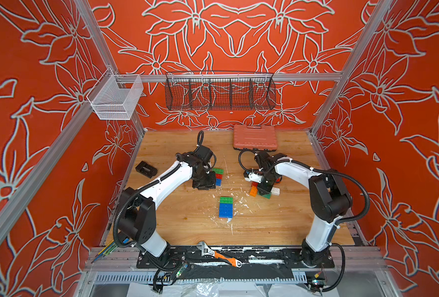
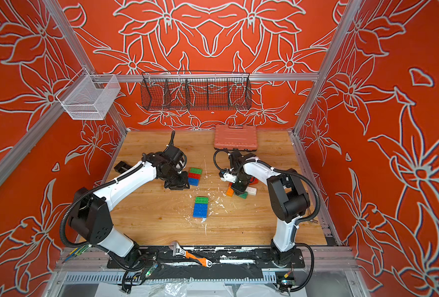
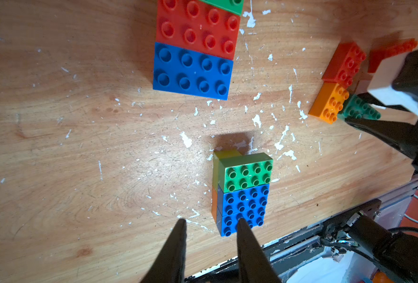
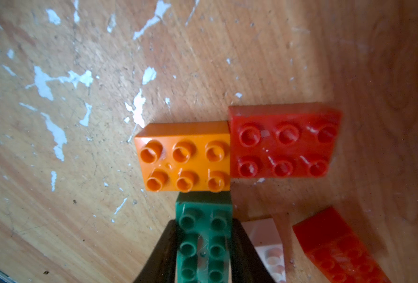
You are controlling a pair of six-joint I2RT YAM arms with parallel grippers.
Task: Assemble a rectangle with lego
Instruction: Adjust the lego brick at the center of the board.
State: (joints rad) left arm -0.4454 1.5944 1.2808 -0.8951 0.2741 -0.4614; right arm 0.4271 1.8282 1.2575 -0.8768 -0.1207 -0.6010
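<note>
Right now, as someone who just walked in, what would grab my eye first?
The red flowered walls come first, then two white-and-black arms bent over a wooden table. At its middle lies a green-and-blue lego block; further right, the right arm's jaws clamp a dark green brick next to an orange brick.

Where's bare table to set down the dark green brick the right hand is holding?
Widest: bare table between the green-and-blue block, the right arm and the front edge; a matching patch lies on that block's other side, toward the left arm. Crowded: around the right hand, where the orange brick, red brick and white brick cluster.
</note>
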